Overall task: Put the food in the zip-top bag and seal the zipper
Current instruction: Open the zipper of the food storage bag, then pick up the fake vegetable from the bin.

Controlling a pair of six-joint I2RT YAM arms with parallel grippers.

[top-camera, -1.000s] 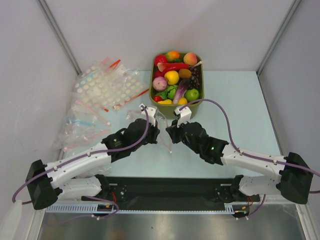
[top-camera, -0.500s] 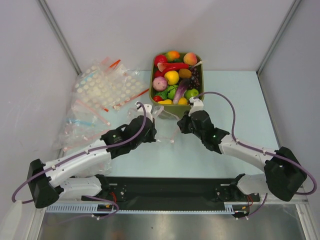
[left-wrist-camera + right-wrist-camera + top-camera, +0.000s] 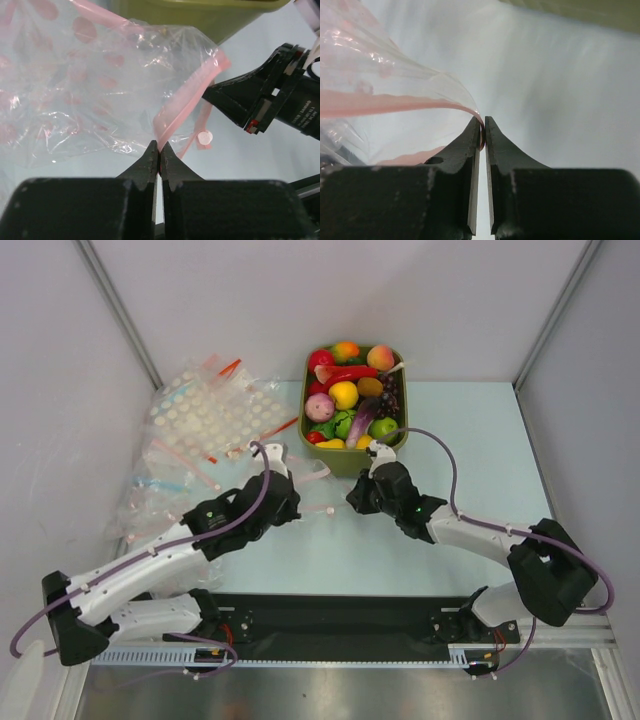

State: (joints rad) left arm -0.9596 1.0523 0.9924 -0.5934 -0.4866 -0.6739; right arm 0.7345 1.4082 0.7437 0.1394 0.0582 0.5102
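The left gripper (image 3: pixel 159 149) and right gripper (image 3: pixel 483 131) each pinch the pale pink zipper (image 3: pixel 186 97) of the clear zip-top bag (image 3: pixel 390 65), jaws nearly closed on the strip. The bag spans between them, just near of the olive-green tub (image 3: pixel 345 462) piled with glossy toy food (image 3: pixel 344 394).

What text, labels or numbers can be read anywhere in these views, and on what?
White print on the body of the right gripper, seen from the left wrist: too blurred to read.
No text on the zipper, bag, tub, food or table.
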